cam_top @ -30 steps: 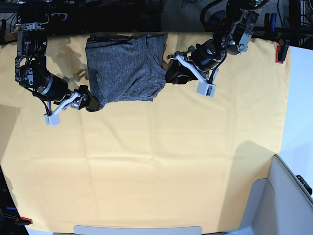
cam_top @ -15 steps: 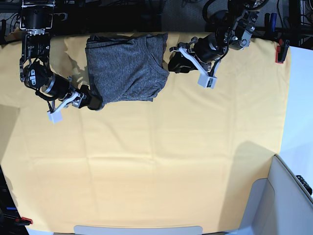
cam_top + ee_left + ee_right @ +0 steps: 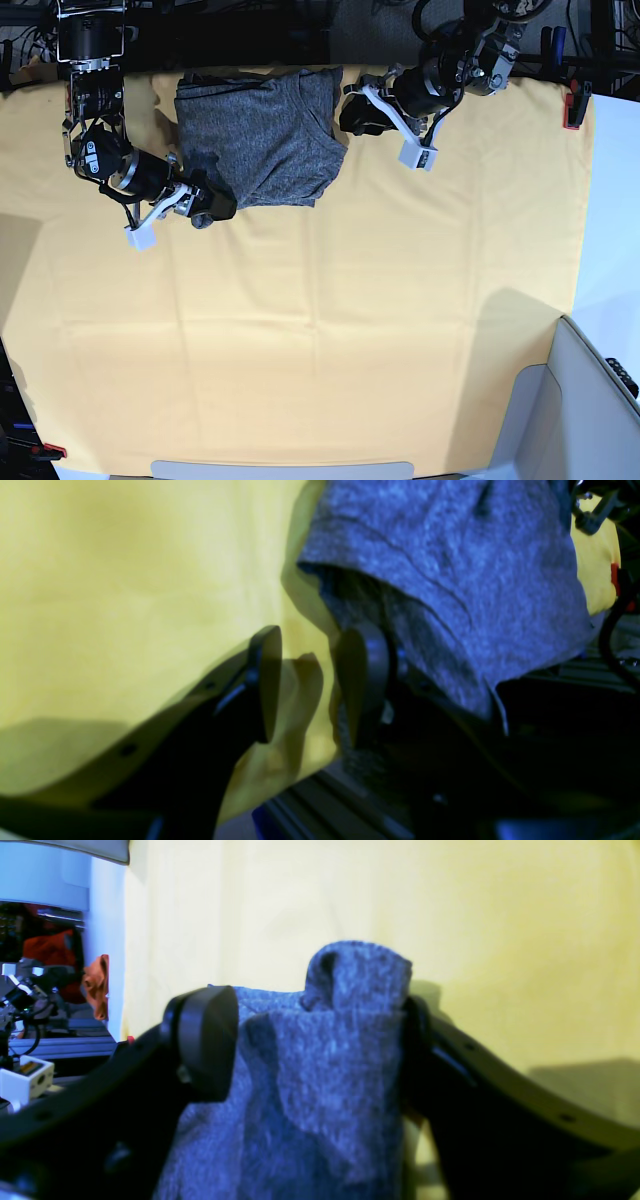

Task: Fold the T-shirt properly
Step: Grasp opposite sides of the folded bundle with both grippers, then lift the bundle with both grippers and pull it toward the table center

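With a bunched corner of the grey T-shirt (image 3: 330, 1080) between its pads, my right gripper (image 3: 320, 1040) is still wide open, just closing on the fabric. My left gripper (image 3: 312, 685) stands narrowly parted, empty, just beside the shirt's hem, over the yellow table cloth (image 3: 125, 595).

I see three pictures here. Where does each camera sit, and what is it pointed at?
Base: overhead, looking straight down on the yellow table cloth, the T-shirt and both arms.
Left wrist: on the left arm, looking along the open left gripper at the T-shirt's edge; both fingers show.
Right wrist: on the right arm, looking past the right gripper, whose fingers flank a bunched fold of T-shirt.
All three share the T-shirt and yellow table cloth.
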Controlling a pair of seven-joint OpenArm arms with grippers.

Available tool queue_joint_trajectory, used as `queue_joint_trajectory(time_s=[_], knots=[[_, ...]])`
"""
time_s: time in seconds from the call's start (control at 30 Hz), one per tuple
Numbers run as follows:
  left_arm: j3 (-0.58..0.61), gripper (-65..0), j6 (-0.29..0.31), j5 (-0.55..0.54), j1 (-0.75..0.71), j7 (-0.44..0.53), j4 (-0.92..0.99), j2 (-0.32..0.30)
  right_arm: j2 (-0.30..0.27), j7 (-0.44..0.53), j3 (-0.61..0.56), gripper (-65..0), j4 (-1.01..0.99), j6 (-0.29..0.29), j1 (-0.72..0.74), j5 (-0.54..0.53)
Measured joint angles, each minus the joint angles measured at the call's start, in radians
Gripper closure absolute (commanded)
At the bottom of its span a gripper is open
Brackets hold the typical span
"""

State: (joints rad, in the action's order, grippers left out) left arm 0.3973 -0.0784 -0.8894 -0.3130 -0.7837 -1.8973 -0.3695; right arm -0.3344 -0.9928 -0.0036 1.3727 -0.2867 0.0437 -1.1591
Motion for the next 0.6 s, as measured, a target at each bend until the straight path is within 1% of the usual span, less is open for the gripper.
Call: queue_joint_trajectory(time_s=[0.1,0.13,0.17,0.33,0.43,0.53,0.57,0.6], knots=[[0.000,-25.8,0.003,-0.096,-0.012,-0.008,0.000,-0.003,0.003,-0.008,-0.005,-14.5,-0.003,0.006,-0.006,0.013],[0.000,-27.0,0.002,-0.121,-0.014,-0.037,0.000,-0.002,0.003,-0.023,-0.006,-11.2,-0.002,0.002,-0.006,0.028],[0.000,-28.3,0.002,-0.148,-0.013,-0.071,0.000,-0.002,0.003,-0.029,-0.008,-9.2,0.000,0.003,-0.005,0.033],[-0.003,-30.9,0.003,-0.275,0.023,-0.134,0.001,-0.001,0.003,-0.029,-0.007,-9.0,0.000,0.005,-0.005,0.031],[-0.006,-31.0,0.011,-0.364,0.053,-0.137,0.001,-0.001,0.003,-0.031,-0.007,-9.0,0.000,0.006,-0.005,0.031],[-0.011,-31.0,0.010,-0.405,0.047,-0.145,0.001,-0.002,0.003,-0.031,-0.007,-9.0,0.000,0.006,-0.005,0.031],[-0.026,-31.0,0.010,-0.418,0.043,-0.175,0.002,0.000,0.003,-0.030,-0.007,-9.0,0.000,0.005,-0.005,0.031],[-0.045,-31.0,0.011,-0.445,0.042,-0.180,0.005,0.001,0.003,-0.029,-0.007,-9.0,0.000,0.005,-0.006,0.031]])
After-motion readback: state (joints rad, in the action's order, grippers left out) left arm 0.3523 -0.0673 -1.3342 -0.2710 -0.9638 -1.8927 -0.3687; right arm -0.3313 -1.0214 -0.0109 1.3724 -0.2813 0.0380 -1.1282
